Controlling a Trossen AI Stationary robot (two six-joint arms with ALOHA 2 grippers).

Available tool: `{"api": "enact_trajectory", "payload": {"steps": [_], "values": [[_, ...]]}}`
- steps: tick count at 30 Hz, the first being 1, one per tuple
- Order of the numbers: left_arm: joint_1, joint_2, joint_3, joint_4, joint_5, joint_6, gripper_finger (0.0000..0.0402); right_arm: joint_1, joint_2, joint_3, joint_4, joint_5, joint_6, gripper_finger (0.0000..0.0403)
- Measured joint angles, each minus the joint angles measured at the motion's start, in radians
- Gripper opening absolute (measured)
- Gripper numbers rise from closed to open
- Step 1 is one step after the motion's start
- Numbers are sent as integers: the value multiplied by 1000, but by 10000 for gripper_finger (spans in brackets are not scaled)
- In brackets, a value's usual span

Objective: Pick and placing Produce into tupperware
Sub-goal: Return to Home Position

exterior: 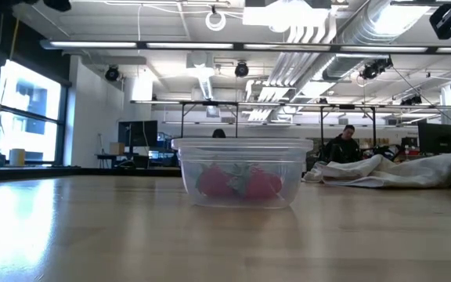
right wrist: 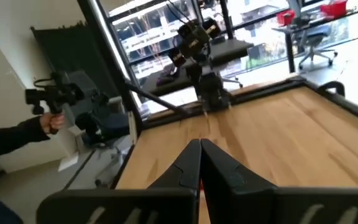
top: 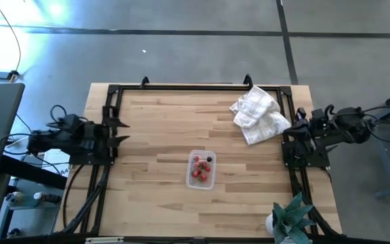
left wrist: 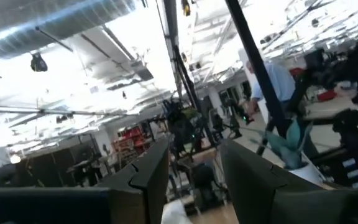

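Note:
The tupperware (top: 201, 169) is a small clear container with rounded corners, standing on its base at the middle of the wooden table, toward the near edge. Several red berry pieces (top: 200, 173) lie inside it, one darker (top: 208, 159). The low view shows the tupperware (exterior: 243, 172) with red pieces (exterior: 261, 185) on its floor. My left gripper (top: 123, 132) waits at the table's left edge, raised, its fingers (left wrist: 148, 180) apart. My right gripper (top: 291, 133) waits at the right edge, its fingertips (right wrist: 199, 163) closed together above the wood.
A crumpled white checked cloth (top: 258, 115) lies at the far right of the table. A potted plant (top: 292, 218) stands at the near right corner. A black frame (top: 181, 87) rims the table. People show in the room beyond; a sleeve and hand (right wrist: 17, 134) hold a device.

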Motion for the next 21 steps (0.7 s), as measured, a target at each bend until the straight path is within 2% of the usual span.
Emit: {"api": "enact_trajectory", "payload": {"steps": [9, 16, 21], "values": [[0, 1, -120, 85, -6, -58, 136, 0, 0, -97, 132, -73, 33, 0], [0, 1, -133, 101, -6, -76, 136, 0, 0, -226, 337, -99, 51, 0], [0, 1, -133, 100, -6, -83, 136, 0, 0, -292, 407, -116, 88, 0]]}}
